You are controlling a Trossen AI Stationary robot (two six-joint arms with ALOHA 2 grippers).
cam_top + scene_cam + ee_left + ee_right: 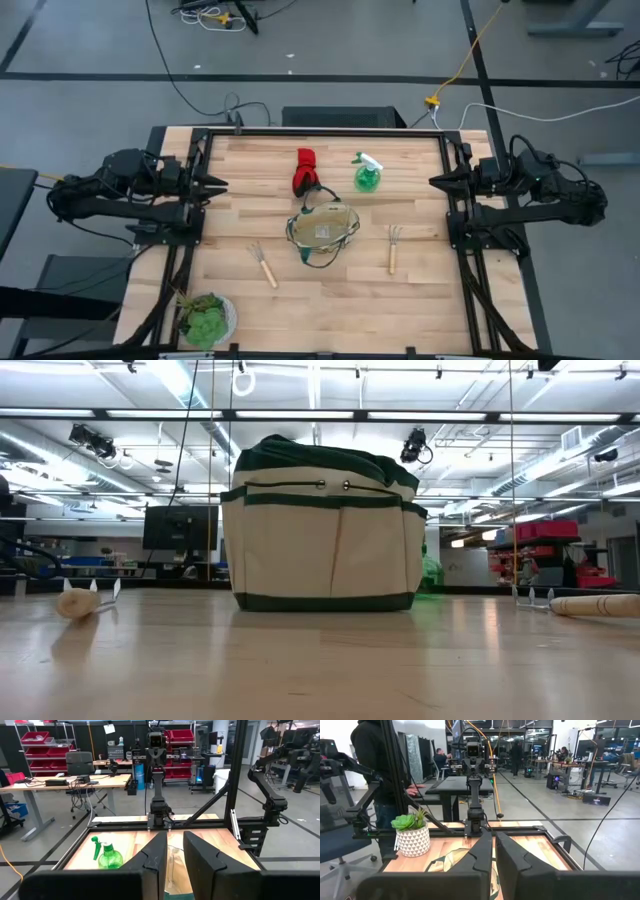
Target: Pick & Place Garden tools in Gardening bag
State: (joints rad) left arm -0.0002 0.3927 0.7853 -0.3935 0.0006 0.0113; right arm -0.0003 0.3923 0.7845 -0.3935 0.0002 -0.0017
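Note:
The tan gardening bag (322, 232) with a dark green rim stands upright on its base at mid-table, and fills the low view (325, 530). Behind it lie a red-and-black glove bundle (304, 172) and a green spray bottle (368, 175) with a white nozzle. Two wooden-handled hand rakes lie flat, one left of the bag (263, 265) and one right (393, 248). My left gripper (215, 185) hovers at the table's left edge and my right gripper (437, 181) at the right edge. Both are level, pointing inward and holding nothing, the left partly open and the right shut.
A leafy plant in a white pot (205, 318) stands at the near left corner. A black frame (330, 131) rims the table. Bare wood lies between each gripper and the tools. A person (375, 780) stands beyond the table's left side.

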